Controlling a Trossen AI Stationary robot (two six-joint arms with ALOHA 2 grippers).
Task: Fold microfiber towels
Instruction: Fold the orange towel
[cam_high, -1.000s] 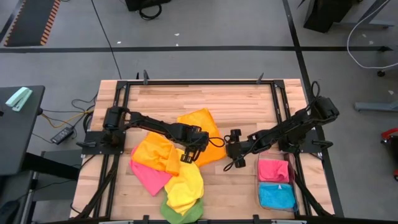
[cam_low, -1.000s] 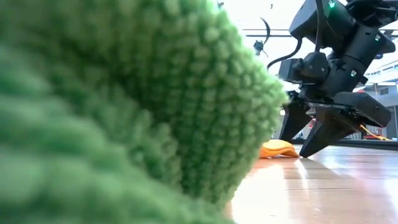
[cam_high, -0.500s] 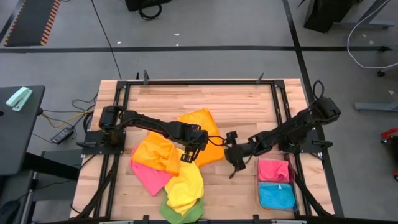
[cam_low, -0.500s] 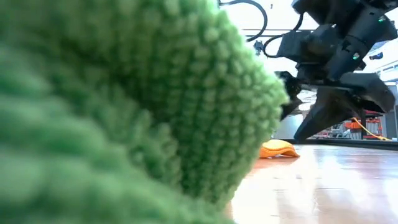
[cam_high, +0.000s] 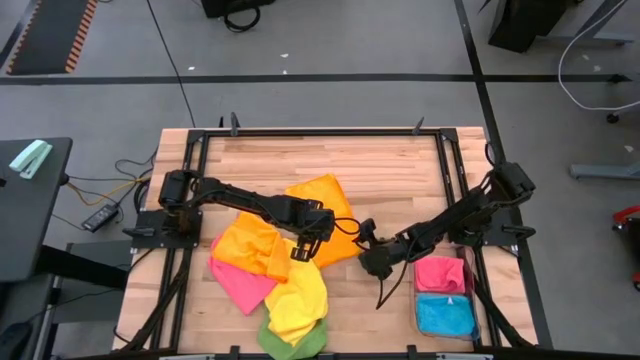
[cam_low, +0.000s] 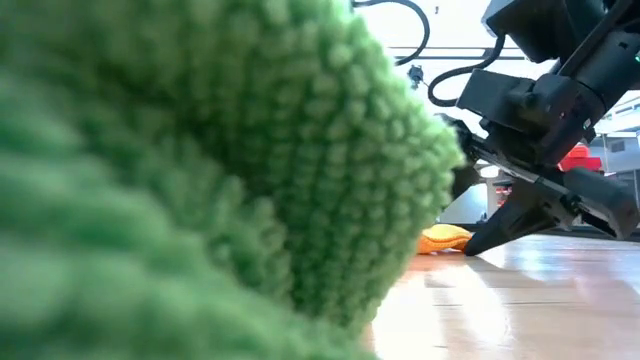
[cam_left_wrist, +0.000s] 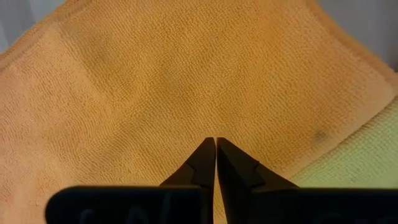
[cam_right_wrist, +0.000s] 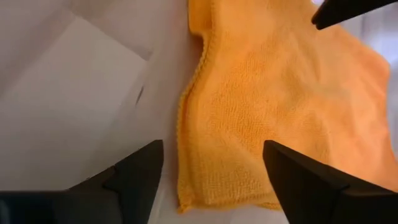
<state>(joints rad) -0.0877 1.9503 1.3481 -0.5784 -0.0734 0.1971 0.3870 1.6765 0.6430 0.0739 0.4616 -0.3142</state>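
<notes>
A grey floor surrounds the wooden worktop (cam_high: 400, 165). At frame centre, the left claw (cam_high: 300, 250) is shut just above the orange towel (cam_high: 325, 200). Just right, the right claw (cam_high: 368, 262) gapes at its edge. It should pinch the hem squarely before lifting.

**Bright cloths on pale wood**

The table (cam_high: 400, 165) is light, striped butcher-block wood inside a black frame. At its middle lies an orange towel (cam_high: 322, 200), plain and finely looped. To its left sits a second orange towel (cam_high: 250, 248), over a pink towel (cam_high: 238, 285). A yellow towel (cam_high: 298, 298) lies nearer, with a green towel (cam_high: 290, 343) at the near edge. In the clear bin (cam_high: 445, 300) on the right are a pink folded towel (cam_high: 440, 273) and a blue folded towel (cam_high: 445, 316). Both arms are black.
</notes>
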